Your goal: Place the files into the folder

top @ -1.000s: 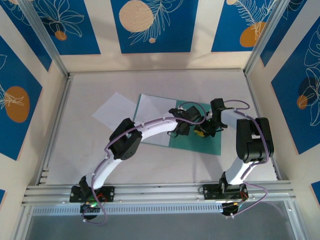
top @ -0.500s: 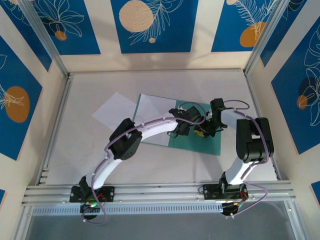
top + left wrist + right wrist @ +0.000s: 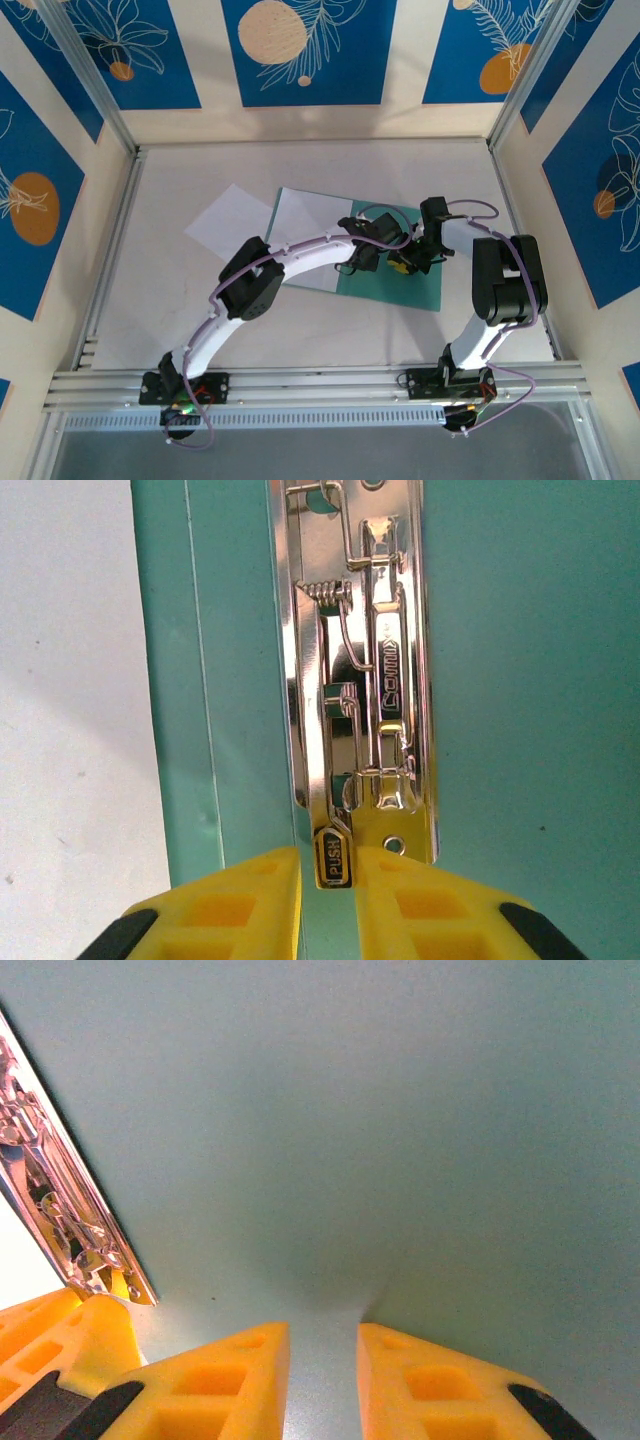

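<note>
Open folder (image 3: 398,286) holds sheet (image 3: 305,240) on left leaf, silver clip (image 3: 368,680)

We see a pale grey table (image 3: 160,300) walled by cream panels (image 3: 300,118) bearing blue prints of leaves and orange discs. An aluminium rail (image 3: 320,385) runs along its near edge.

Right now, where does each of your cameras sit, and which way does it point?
Top external: fixed above and behind, looking down on the table, teal folder and paper sheets; both arms show, with their bases at the bottom.
Left wrist: on the left arm, looking closely at the folder's metal clip; the left gripper is slightly open at its PUSH end.
Right wrist: on the right arm, facing the folder's bare leaf; the right gripper shows, slightly open.
Shared: both wrist views show the metal clip.
</note>
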You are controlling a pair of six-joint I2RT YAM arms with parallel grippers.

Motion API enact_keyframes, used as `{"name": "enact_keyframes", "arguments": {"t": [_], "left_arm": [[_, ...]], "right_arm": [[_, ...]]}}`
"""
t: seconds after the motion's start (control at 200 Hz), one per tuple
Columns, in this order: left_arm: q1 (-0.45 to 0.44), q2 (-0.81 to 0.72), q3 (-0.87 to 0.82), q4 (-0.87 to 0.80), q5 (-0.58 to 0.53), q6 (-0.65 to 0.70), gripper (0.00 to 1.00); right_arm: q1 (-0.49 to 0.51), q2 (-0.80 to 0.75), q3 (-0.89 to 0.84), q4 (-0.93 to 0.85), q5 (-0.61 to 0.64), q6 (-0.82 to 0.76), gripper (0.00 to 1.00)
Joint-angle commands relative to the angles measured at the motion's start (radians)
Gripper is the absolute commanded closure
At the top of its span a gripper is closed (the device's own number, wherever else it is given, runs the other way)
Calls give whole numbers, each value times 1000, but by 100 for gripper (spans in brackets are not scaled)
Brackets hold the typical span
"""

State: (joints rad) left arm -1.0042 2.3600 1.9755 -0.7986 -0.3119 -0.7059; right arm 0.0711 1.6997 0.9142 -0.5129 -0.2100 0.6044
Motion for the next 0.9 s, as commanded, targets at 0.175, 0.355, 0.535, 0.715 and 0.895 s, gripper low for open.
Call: {"name": "enact_keyframes", "arguments": {"t": [0.175,0.355,0.535,0.715,0.895], "left_arm": [[-12,-28,19,-31,-25,-9,83],[-14,-26,20,-29,-25,-7,84],[-16,-24,21,-33,-19,-9,90],[-17,-19,31,-52,29,-23,94],[-15,-10,33,-69,83,-34,98]], "right_arm": [[5,2,24,-21,-11,0,74],[7,3,22,-21,-9,-2,74],[7,2,22,-21,-7,1,74],[10,6,26,-20,-6,1,74],[10,9,32,-17,-8,-1,74]]}}
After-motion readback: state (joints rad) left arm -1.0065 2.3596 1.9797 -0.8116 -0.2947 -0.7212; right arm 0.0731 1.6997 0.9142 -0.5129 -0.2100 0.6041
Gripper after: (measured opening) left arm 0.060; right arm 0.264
